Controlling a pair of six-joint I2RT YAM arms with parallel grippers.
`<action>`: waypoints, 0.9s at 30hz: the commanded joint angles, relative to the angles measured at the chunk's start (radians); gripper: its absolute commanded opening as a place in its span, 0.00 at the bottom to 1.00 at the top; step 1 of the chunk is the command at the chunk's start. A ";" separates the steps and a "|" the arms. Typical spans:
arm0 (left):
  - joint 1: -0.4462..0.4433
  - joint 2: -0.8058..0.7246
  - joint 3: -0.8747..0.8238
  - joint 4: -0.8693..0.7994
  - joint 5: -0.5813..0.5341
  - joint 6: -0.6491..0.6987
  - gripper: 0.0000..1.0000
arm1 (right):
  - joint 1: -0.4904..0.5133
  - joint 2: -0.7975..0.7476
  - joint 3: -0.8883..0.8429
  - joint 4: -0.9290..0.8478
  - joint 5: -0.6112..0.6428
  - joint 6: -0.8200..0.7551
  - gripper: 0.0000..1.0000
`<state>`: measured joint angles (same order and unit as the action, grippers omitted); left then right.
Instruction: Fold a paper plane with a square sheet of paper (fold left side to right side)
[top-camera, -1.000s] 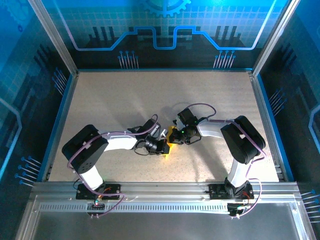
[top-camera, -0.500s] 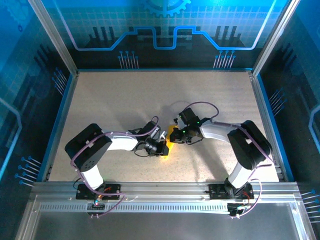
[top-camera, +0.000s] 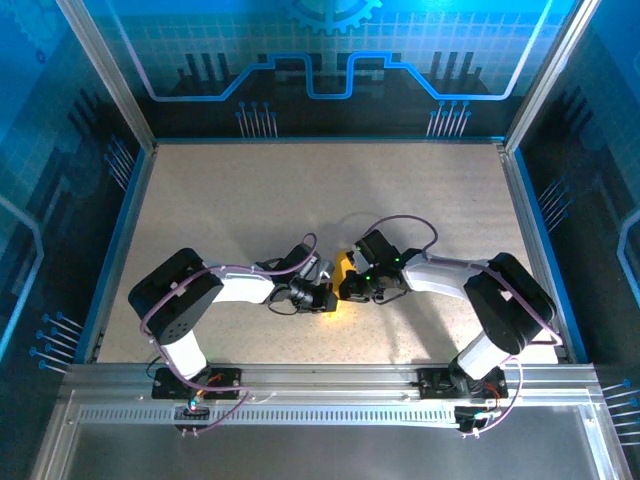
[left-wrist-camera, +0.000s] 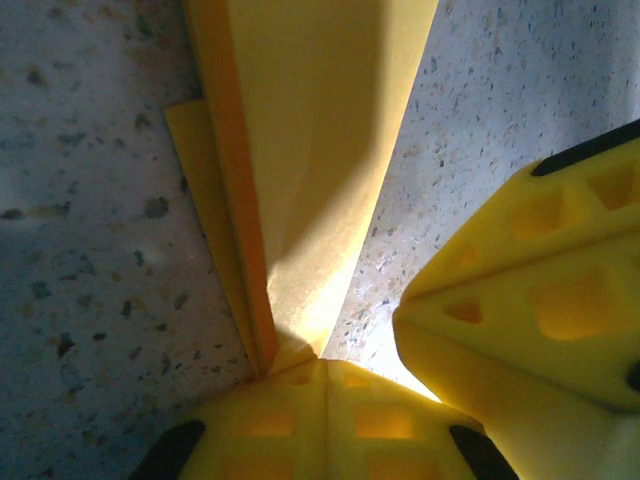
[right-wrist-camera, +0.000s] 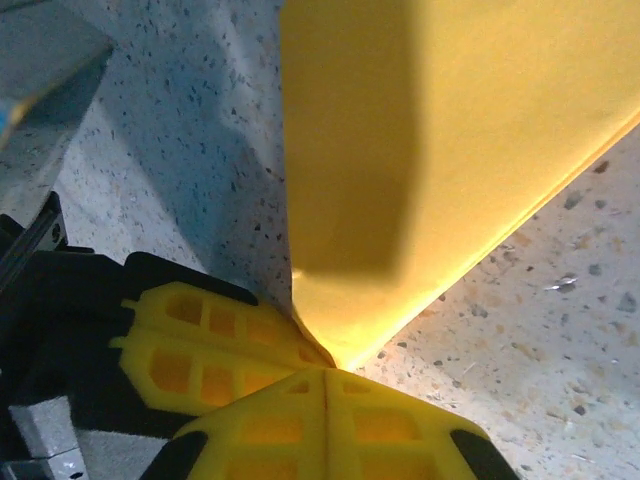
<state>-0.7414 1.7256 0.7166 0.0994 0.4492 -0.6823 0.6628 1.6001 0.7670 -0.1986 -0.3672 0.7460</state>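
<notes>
**Right arm drops toward the rail, both claws clamped on the yellow paper**

Compared with a second ago, the right arm's elbow has swung out and down toward the near rail. Its wrist has slid a little closer to me, so the right gripper (top-camera: 347, 288) now sits lower on the table than it did. The left arm has barely shifted, and the left gripper (top-camera: 328, 298) is in nearly the same spot, facing the other across a small gap.

The paper plane (top-camera: 343, 265) lies between the two claws, a little toward the near side of the table's middle, mostly hidden from above. From the left wrist it is a narrow yellow-orange wedge (left-wrist-camera: 310, 150) with a darker orange crease down one side and a thin flap showing beside it. Its point runs into the left gripper (left-wrist-camera: 322, 365), whose pads are pressed together on it. The right gripper's fingers (left-wrist-camera: 530, 300) sit just beside. From the right wrist the paper (right-wrist-camera: 430, 150) spreads wider, shadowed across its middle, and a corner of it is nipped in the clenched right gripper (right-wrist-camera: 328, 372).

The table (top-camera: 300, 190) is pale, speckled stone-like board. Blue printed panels (top-camera: 320, 60) wall it in, with an aluminium rail (top-camera: 320, 385) along the near edge.
</notes>
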 joint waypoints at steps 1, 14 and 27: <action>-0.015 0.015 -0.040 -0.082 -0.058 -0.010 0.00 | 0.023 0.027 -0.010 0.019 0.000 0.024 0.06; -0.019 0.017 -0.043 -0.074 -0.061 -0.016 0.00 | 0.027 0.089 0.005 0.030 0.037 0.023 0.06; -0.023 0.008 -0.046 -0.069 -0.060 -0.021 0.00 | -0.005 0.017 0.032 -0.041 0.047 -0.020 0.06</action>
<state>-0.7475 1.7210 0.7094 0.1112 0.4366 -0.7074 0.6662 1.6550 0.7872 -0.2134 -0.3244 0.7467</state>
